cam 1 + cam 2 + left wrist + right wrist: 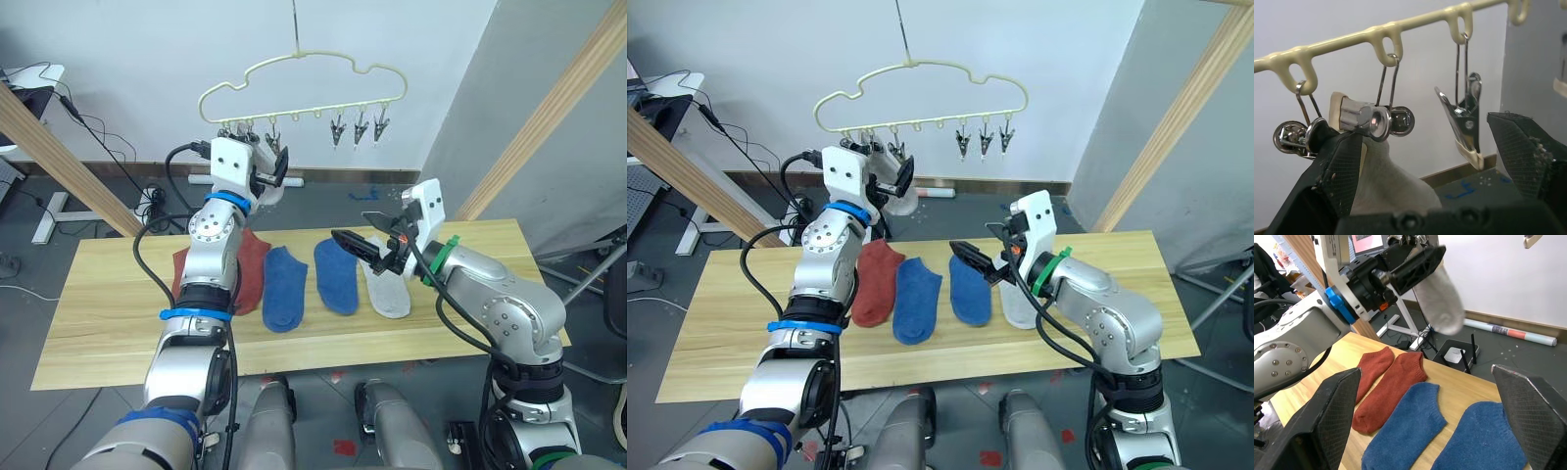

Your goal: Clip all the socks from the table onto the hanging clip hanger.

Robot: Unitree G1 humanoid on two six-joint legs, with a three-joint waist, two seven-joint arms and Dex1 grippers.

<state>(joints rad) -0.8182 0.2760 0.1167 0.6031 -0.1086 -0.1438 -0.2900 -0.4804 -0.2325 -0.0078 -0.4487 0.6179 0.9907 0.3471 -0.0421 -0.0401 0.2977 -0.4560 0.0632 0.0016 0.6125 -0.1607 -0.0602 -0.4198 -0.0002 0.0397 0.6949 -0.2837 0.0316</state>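
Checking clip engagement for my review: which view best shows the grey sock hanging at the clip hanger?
The left wrist view: the grey sock hangs under a clip. The right wrist view shows its dangling body; the eye views show little of it behind the left gripper.

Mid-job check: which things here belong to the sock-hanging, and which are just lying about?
Job: clip hanger; grey sock at its clips; red socks; blue socks; second grey sock; table.
Lying about: rolled tube, white box and cables on the floor; wooden frame.
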